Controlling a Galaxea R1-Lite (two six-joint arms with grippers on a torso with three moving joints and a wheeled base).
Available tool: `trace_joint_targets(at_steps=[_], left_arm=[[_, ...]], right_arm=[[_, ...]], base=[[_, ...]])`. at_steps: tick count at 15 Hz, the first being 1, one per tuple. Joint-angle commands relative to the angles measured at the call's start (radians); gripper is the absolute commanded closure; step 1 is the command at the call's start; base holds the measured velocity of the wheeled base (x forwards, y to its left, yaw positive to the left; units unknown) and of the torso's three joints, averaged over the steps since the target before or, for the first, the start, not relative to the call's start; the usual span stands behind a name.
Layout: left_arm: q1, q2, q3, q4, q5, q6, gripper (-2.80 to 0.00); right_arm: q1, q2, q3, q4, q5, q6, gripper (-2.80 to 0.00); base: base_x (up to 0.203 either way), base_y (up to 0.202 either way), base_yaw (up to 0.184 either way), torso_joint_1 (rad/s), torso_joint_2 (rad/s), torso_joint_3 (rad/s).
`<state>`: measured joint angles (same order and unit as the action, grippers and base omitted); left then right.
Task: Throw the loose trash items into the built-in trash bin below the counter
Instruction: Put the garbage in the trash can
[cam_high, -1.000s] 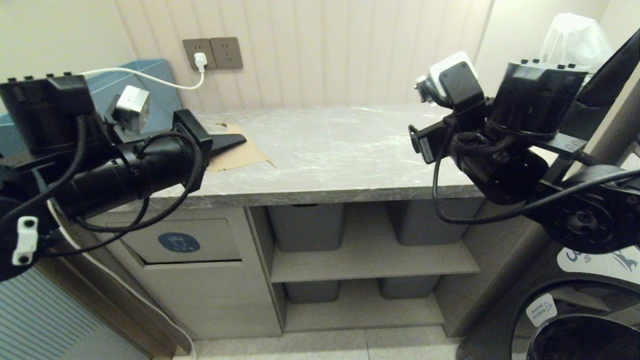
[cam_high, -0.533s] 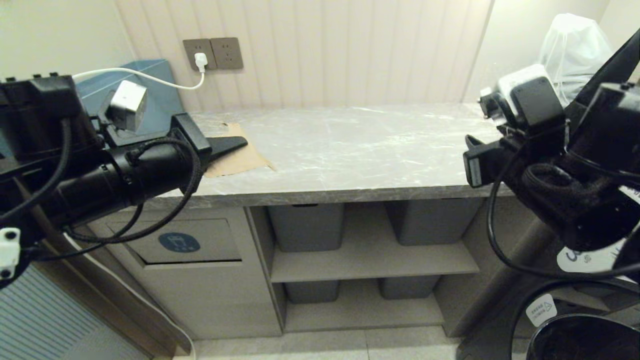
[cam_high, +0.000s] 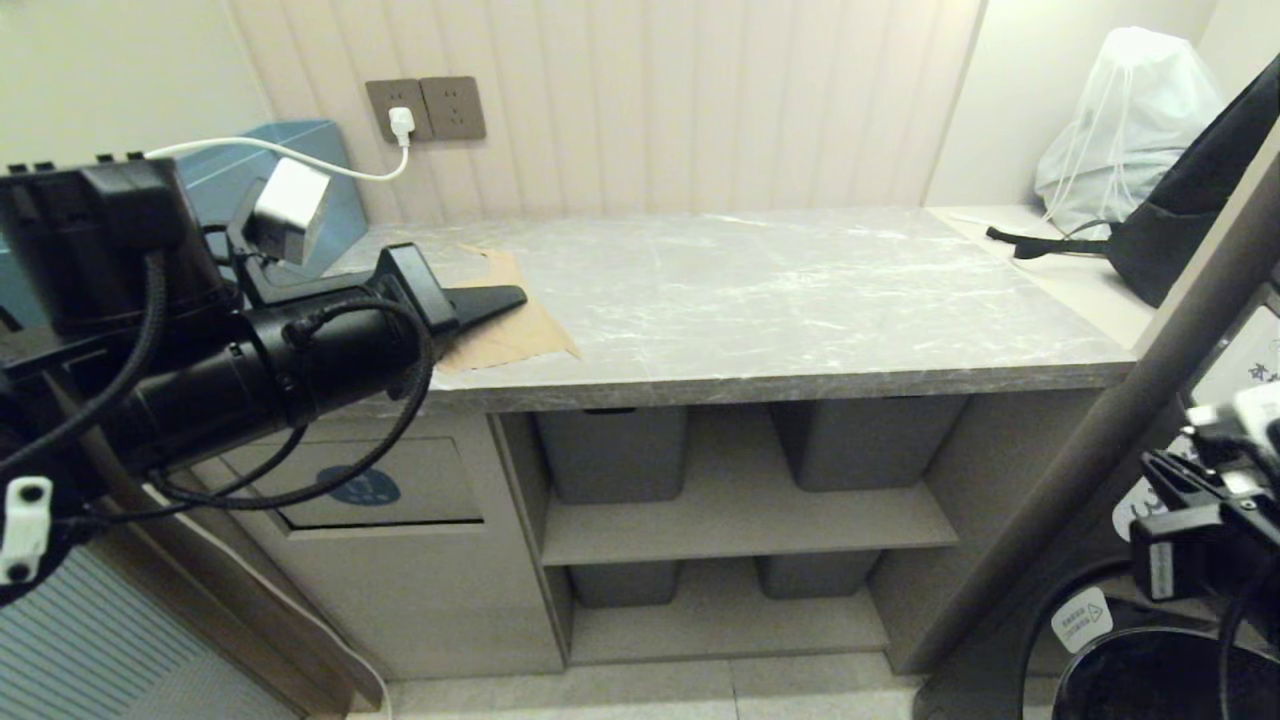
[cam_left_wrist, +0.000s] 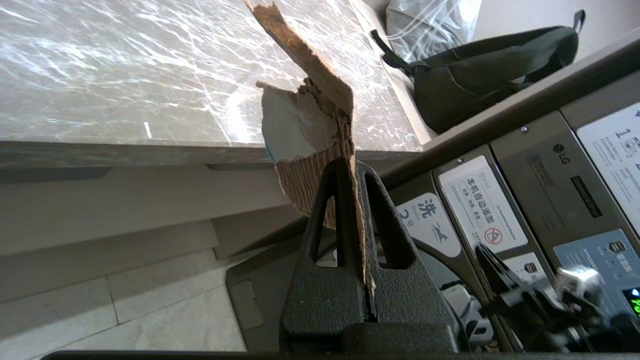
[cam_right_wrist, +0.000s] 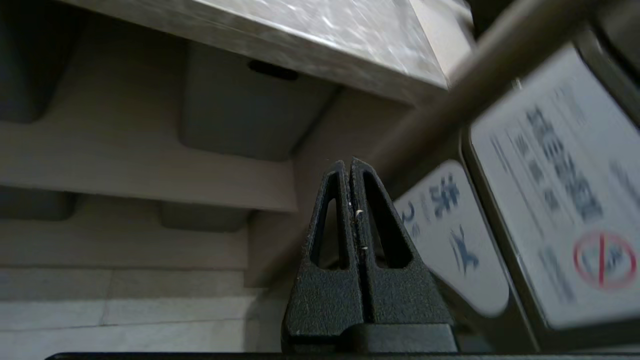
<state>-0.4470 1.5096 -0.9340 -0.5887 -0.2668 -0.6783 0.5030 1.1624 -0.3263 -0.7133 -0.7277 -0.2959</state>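
Observation:
My left gripper is shut on a torn brown cardboard scrap, one of the loose trash items, over the front left part of the grey marble-look counter. In the left wrist view the scrap stands edge-on between the fingers and shows a pale face with a thin teal rim. The built-in trash bin's flap is in the beige cabinet front below, its blue oval sticker partly behind my cable. My right gripper is shut and empty, low beside the counter's right end.
Grey tubs fill the open shelves under the counter. A teal-blue box and a plugged-in white cable are at the back left. A white bag and a black bag lie at the right, above a washing machine.
My right arm has swung off the counter's right end and sunk to the lower right. My left gripper has shifted slightly right and toward the front edge with the scrap.

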Motion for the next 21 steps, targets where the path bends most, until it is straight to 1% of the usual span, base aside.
trace_joint_targets(at_steps=[1,2,4,6,7,8,10,17,18,20,21], left_arm=[[-0.006,0.000,-0.002,-0.003,-0.002,-0.004,0.00],[-0.017,0.001,-0.002,-0.003,0.000,-0.003,0.00],[-0.031,0.000,-0.003,-0.003,0.001,-0.001,0.00],[-0.033,-0.005,-0.002,-0.003,0.021,-0.001,0.00],[-0.033,-0.006,-0.002,-0.003,0.034,-0.001,0.00],[-0.033,-0.005,-0.002,-0.003,0.053,0.013,0.00],[-0.033,0.000,0.000,-0.003,0.068,0.057,0.00],[-0.045,0.008,-0.005,-0.003,0.066,0.059,0.00],[-0.045,0.006,-0.007,-0.003,0.065,0.059,0.00],[-0.045,0.004,-0.011,-0.003,0.055,0.057,0.00],[-0.045,0.003,-0.011,-0.003,0.052,0.057,0.00]], right_arm=[[-0.002,-0.090,0.013,0.041,-0.001,0.080,0.00],[0.025,-0.117,0.002,0.108,0.009,0.163,0.00],[0.136,-0.157,-0.027,0.256,0.030,0.316,0.00],[0.235,-0.172,-0.079,0.382,0.053,0.434,0.00],[0.255,-0.176,-0.109,0.462,0.076,0.482,0.00],[0.258,-0.181,-0.119,0.525,0.087,0.512,0.00],[0.233,-0.218,-0.100,0.571,0.094,0.526,0.00],[-0.251,-0.336,-0.053,0.620,0.083,0.530,0.00],[-0.340,-0.346,-0.053,0.622,0.077,0.527,0.00],[-0.544,-0.389,-0.040,0.623,0.069,0.524,0.00],[-0.613,-0.439,-0.017,0.623,0.067,0.521,0.00]], base=[[0.000,0.000,0.000,0.000,0.00,0.000],[0.000,0.000,0.000,0.000,0.00,0.000],[0.000,0.000,0.000,0.000,0.00,0.000],[0.000,0.000,0.000,0.000,0.00,0.000],[0.000,0.000,0.000,0.000,0.00,0.000],[0.000,0.000,0.000,0.000,0.00,0.000],[0.000,0.000,0.000,0.000,0.00,0.000],[0.000,0.000,0.000,0.000,0.00,0.000],[0.000,0.000,0.000,0.000,0.00,0.000],[0.000,0.000,0.000,0.000,0.00,0.000],[0.000,0.000,0.000,0.000,0.00,0.000]])
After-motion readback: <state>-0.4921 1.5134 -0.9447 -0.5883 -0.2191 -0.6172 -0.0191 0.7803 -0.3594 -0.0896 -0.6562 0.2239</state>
